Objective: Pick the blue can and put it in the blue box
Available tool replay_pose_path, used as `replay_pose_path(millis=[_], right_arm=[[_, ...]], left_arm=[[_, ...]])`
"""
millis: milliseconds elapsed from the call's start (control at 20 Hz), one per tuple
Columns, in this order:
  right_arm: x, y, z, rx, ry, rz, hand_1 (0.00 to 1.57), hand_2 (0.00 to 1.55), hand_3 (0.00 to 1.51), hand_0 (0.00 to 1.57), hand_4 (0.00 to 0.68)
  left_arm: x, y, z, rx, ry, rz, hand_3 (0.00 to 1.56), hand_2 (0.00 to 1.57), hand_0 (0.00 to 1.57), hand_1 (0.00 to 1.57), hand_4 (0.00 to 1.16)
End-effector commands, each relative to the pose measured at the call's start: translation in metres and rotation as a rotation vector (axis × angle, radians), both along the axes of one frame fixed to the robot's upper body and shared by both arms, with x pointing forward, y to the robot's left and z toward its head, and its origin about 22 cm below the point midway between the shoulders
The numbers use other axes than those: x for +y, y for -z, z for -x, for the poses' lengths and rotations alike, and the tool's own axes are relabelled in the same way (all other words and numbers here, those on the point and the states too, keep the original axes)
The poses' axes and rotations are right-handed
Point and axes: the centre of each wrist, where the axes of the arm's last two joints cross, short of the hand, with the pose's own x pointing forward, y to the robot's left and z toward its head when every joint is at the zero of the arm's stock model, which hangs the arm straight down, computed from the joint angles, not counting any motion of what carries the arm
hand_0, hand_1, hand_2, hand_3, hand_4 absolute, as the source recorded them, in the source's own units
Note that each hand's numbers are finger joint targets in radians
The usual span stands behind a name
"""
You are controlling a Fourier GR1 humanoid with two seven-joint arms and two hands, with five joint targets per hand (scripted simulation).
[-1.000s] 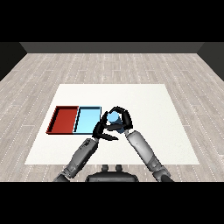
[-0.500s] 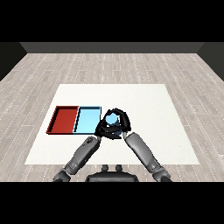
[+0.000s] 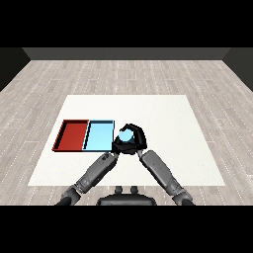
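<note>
The blue can [image 3: 127,138] is held just above the table, and my right hand [image 3: 137,140] is curled round it. It hangs right beside the right rim of the light blue tray [image 3: 99,136], outside it. My left hand [image 3: 117,147] sits directly below and to the left of the can, pressed against the right hand and partly merged with it in this view. The red tray [image 3: 73,134] lies against the blue tray's left side.
Both trays lie at the left middle of the white table [image 3: 163,118], which has open surface to the right and behind. My two grey forearms come up from the lower edge and meet near the can.
My right hand has carried the can leftward, closer to the blue tray. The left hand has pulled in from its spread pose and now sits tight against the right hand.
</note>
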Motion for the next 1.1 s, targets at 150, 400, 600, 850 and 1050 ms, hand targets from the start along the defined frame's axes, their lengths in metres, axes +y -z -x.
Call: replay_pose_path(millis=[150, 400, 600, 850, 1050], right_arm=[[0.01, -0.006, 0.008, -0.007, -0.026, -0.068, 1.45, 1.44, 1.39, 1.45, 0.615], [0.029, -0.009, 0.0, 0.005, -0.02, -0.099, 1.46, 1.44, 1.4, 1.46, 0.627], [-0.005, 0.01, 0.009, -0.005, 0.003, -0.111, 1.42, 1.44, 1.39, 1.42, 0.598], [0.008, -0.006, 0.011, 0.044, -0.072, -0.059, 0.82, 0.93, 0.62, 0.82, 0.031], [0.0, -0.002, 0.005, 0.031, -0.081, -0.016, 0.0, 0.0, 0.0, 0.0, 0.0]], left_arm=[[0.013, 0.016, -0.001, 0.039, -0.087, 0.164, 1.22, 1.41, 1.44, 1.44, 0.62], [0.005, 0.014, -0.017, 0.041, -0.093, 0.164, 1.52, 1.57, 1.57, 1.57, 0.93], [0.005, 0.028, -0.006, -0.015, -0.1, 0.159, 1.51, 1.57, 1.57, 1.57, 1.03], [0.01, 0.025, -0.002, -0.098, -0.122, 0.172, 1.54, 1.57, 1.57, 1.57, 1.04], [0.003, 0.021, -0.007, -0.101, -0.126, 0.161, 1.54, 1.57, 1.57, 1.57, 1.12]])
